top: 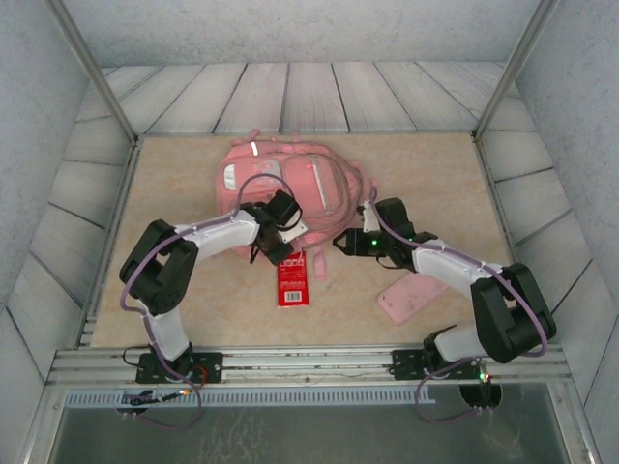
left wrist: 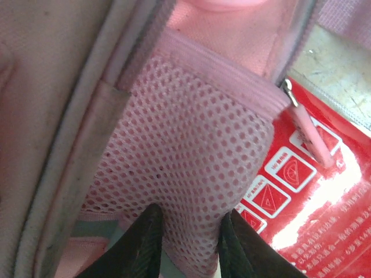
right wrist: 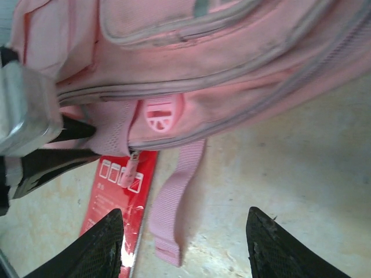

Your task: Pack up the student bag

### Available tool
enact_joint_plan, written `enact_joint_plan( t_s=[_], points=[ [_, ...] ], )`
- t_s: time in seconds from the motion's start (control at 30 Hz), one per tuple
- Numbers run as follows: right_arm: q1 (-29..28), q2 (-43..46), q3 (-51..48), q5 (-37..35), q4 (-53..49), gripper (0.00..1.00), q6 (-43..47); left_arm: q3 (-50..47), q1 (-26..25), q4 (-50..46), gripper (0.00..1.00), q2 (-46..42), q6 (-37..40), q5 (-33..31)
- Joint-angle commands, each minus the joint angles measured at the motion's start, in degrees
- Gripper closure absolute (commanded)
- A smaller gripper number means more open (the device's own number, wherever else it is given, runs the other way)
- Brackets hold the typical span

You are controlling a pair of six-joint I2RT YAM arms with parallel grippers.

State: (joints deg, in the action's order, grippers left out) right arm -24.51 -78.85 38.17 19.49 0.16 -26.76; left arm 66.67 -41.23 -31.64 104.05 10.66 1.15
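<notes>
The student bag [top: 280, 179], a large pink fabric backpack, lies flat on the beige tabletop [top: 435, 184], toward the far side and about midway across. At the bag's near edge, the left gripper [top: 275, 249] has its fingers [left wrist: 142, 246] clenched on the bag's pink mesh side pocket [left wrist: 191, 145], with netting bunched between them. A flat red printed package [top: 293, 280] lies on the bag's near side, its far end under the bag's edge. The right gripper [right wrist: 185, 249] hovers off the bag's near right corner, its fingers [right wrist: 107, 246] spread wide and grasping nothing, above a loose pink webbing strap [right wrist: 174, 202]. A small flat pink rectangular case [top: 411, 295] lies apart from the bag, to its near right.
</notes>
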Motion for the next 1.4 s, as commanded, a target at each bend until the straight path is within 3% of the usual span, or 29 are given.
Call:
enact_joint_plan(
  t_s=[0.0,0.1,0.2,0.63,0.8,1.07,1.37],
  points=[
    [-1.0,0.0,-1.0,0.7,4.0,0.44,-1.9,1.2,0.4,1.4,0.8,1.5,-0.3,-0.4],
    [-1.3,0.2,-1.7,0.2,4.6,0.44,-2.2,1.7,0.7,1.1,0.95,2.2,-1.1,-0.3],
    [-1.4,0.5,-2.1,-0.1,4.5,0.44,-1.3,2.7,1.0,-0.1,1.0,2.6,-1.7,0.4],
    [-2.7,4.5,-5.2,-0.1,10.8,0.45,4.0,3.8,3.6,1.4,1.0,-6.3,-4.8,14.6],
    [-3.4,3.4,-3.5,-1.6,8.9,0.48,6.2,5.0,4.2,2.0,1.0,-8.0,-6.1,19.1],
    [-4.0,3.1,-3.3,-1.4,9.0,0.57,8.2,5.2,5.0,2.2,1.0,-9.1,-6.5,20.4],
    [-6.6,1.0,-3.5,-0.9,13.3,0.56,8.2,6.3,5.4,1.1,1.0,-9.1,-6.3,21.7]
  ],
)
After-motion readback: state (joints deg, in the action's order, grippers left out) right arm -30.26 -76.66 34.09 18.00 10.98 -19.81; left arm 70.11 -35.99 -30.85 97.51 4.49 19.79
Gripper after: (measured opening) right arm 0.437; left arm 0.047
